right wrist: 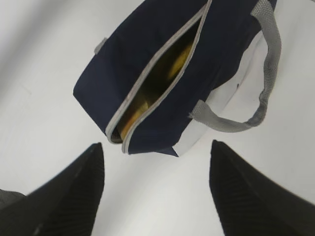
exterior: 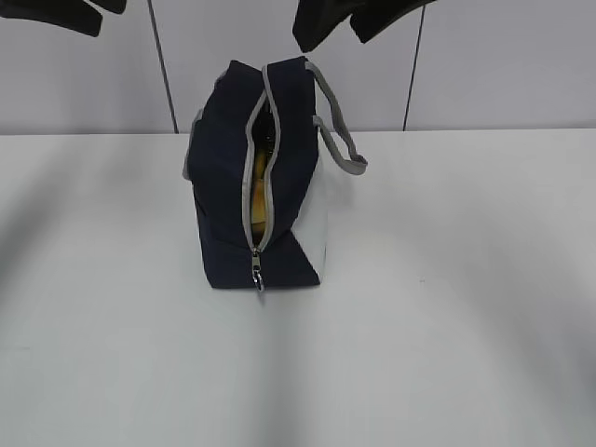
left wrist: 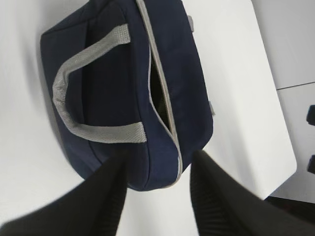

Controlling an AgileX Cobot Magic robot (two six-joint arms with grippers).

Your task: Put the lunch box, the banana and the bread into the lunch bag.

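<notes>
In the exterior view the lunch bag (exterior: pixel 265 177) stands on the white table (exterior: pixel 447 298) at the centre of the frame, its open zipper slit facing the camera. Something yellow shows through the slit, probably the banana (exterior: pixel 256 191), though the shape is too narrow a strip to be sure. A metal zipper pull (exterior: pixel 258 277) hangs at the bottom of the slit. A grey handle (exterior: pixel 340 130) loops out to the right. Dark parts of both arms sit at the top edge, the right one just above the bag.

In the left wrist view the bag (left wrist: pixel 113 93) fills the upper middle of the frame, its grey handle (left wrist: pixel 78 98) lying flat on the navy side. The left gripper (left wrist: pixel 157 196) stands at the bottom with its jaws apart and nothing between them, hanging above the bag's near end.

In the right wrist view the bag (right wrist: pixel 167 73) lies in the upper half, slit open, with yellow (right wrist: pixel 179 61) inside. The right gripper (right wrist: pixel 157 191) is spread wide at the bottom, empty, clear of the bag.
</notes>
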